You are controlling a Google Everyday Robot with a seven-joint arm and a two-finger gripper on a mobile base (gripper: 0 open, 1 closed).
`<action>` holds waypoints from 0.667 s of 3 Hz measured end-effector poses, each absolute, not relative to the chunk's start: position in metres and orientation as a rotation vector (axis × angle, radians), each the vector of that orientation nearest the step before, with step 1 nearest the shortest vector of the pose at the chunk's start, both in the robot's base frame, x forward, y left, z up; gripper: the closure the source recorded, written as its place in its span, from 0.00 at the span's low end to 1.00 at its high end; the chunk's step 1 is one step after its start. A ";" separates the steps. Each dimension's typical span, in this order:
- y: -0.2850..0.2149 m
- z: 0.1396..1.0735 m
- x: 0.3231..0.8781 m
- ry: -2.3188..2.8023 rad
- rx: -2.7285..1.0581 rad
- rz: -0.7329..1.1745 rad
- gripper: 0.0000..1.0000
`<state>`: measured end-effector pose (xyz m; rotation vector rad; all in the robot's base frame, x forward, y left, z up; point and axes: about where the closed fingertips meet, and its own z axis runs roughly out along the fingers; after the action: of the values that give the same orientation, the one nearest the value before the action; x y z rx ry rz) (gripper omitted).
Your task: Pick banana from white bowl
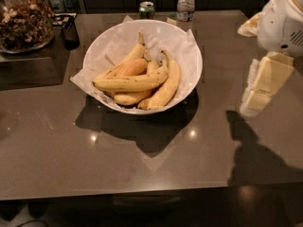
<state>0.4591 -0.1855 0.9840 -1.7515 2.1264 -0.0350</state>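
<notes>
Hand (262,86) hovering at frame right, well apart from white bowl (193,86); fully open. Banana (130,83) lying atop other bananas (166,85), upper centre. Likely light, soft-skinned, bruising easily; gripping mid-length advised.

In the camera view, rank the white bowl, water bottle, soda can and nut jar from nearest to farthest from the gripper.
From the gripper at the right edge:
1. white bowl, table centre.
2. water bottle, far edge.
3. soda can, left of the bottle.
4. nut jar, far left.
</notes>
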 end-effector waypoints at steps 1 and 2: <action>-0.146 0.992 0.484 1.989 -1.792 0.066 0.00; -0.108 0.996 0.505 1.883 -1.825 0.173 0.00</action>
<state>0.5046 -0.1076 0.9960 -1.8253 1.8832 0.1729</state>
